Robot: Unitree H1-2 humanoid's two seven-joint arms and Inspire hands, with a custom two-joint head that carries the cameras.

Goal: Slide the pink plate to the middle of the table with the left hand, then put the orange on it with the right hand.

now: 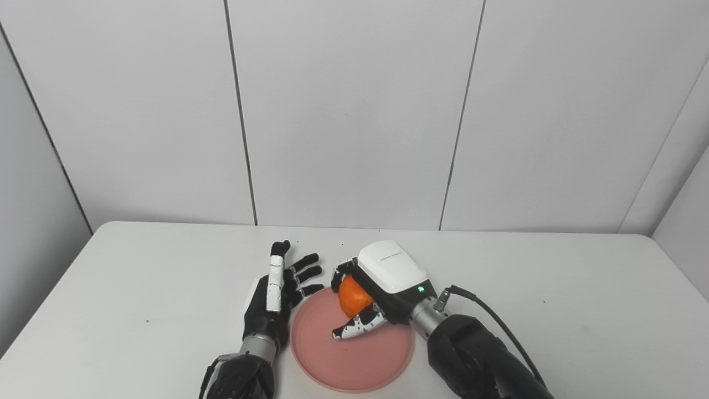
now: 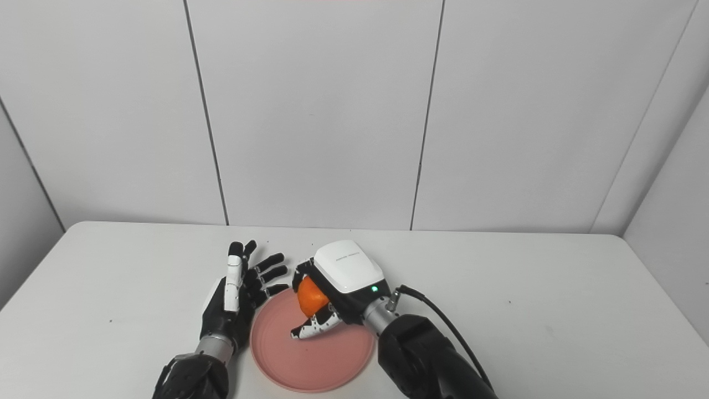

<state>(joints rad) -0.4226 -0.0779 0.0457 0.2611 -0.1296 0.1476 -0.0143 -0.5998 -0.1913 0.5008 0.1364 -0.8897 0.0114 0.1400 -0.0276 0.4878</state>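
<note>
Left eye view, near to far. Pink plate [image 1: 354, 357]: flat on the white table [image 1: 554, 288], close to its near edge, about midway between the side edges. Right hand [image 1: 370, 293]: over the plate's far part, fingers clamped around the orange [image 1: 353, 296], thumb underneath. Whether the orange touches the plate cannot be told. Left hand [image 1: 274, 299]: just beside the plate's left rim, fingers spread apart, holding nothing. Grey wall panels [image 1: 354, 111]: beyond the table's far edge.

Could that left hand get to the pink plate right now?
Probably yes: the open left hand sits right beside the pink plate's left edge, nothing between them. The right hand holds the orange above it.
</note>
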